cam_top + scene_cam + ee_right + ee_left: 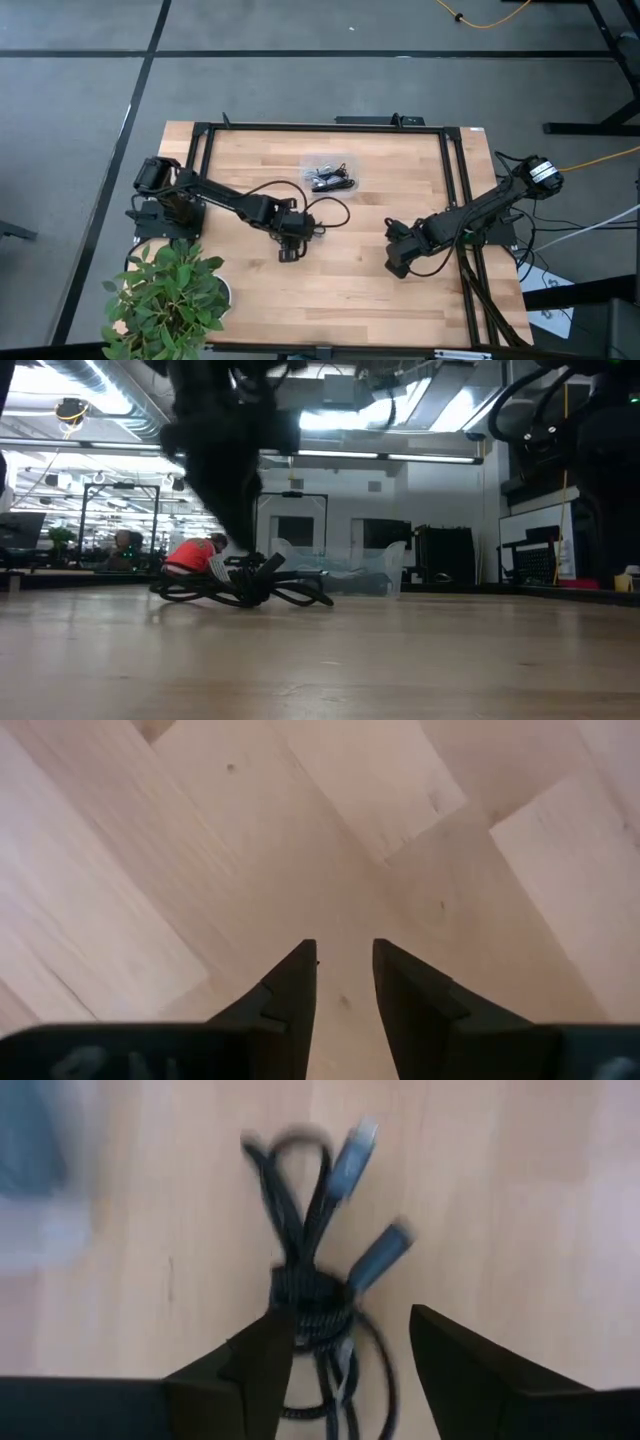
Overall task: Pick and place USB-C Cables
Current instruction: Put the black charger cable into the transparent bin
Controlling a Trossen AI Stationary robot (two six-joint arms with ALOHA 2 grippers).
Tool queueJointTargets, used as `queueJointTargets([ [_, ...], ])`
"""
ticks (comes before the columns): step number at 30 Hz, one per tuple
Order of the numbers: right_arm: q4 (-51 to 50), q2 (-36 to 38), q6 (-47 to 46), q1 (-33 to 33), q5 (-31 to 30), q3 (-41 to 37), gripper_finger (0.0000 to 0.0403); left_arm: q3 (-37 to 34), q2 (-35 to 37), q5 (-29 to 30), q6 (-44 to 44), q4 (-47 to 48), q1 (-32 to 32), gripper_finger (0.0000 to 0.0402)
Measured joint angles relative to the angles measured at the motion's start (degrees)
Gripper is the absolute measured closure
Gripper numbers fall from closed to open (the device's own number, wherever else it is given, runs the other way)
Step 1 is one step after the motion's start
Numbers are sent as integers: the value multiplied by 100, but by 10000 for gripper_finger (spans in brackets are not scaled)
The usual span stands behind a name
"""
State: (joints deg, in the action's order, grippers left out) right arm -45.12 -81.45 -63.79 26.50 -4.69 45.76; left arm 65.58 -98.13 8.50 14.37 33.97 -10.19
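Observation:
A black USB-C cable [308, 1295], bundled and wrapped at its middle, lies flat on the wooden table with two grey plugs [382, 1255] pointing away. My left gripper [345, 1318] is open and low over it, near the table's middle [289, 248]. The lower loops [345, 1380] run between the fingers. In the low view the bundle [245, 590] rests on the table under the dark arm. More cables lie in a clear box [330, 177] farther back. My right gripper [345, 955] hovers over bare wood at the right [398, 264], open by a narrow gap. My left gripper stands over the cable from above with one fingertip [268, 1345] right beside the wrapped middle [312, 1305]. I cannot tell whether that finger touches it. The other finger [440, 1350] is clear of the cable, which lies flat on the table.
A potted plant [165, 295] stands at the table's near left corner. A black frame [320, 127] runs along the far and right sides of the table. Bare wood [340, 290] lies between the two grippers and toward the near edge.

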Motion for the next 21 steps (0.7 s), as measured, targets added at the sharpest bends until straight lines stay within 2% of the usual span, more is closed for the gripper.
queueJointTargets([
  [6,46,0,3,0,-26,-2,297,-61,-429,-23,-164,-34,130,178],
  [12,76,0,3,0,-26,-2,297,-57,-903,6,-409,-438,247,170],
  [17,76,0,3,0,-26,-2,297,-6,-1260,-171,-390,-313,284,191],
  [21,74,0,106,0,-29,-2,297,11,-1283,-203,-243,-268,247,249],
])
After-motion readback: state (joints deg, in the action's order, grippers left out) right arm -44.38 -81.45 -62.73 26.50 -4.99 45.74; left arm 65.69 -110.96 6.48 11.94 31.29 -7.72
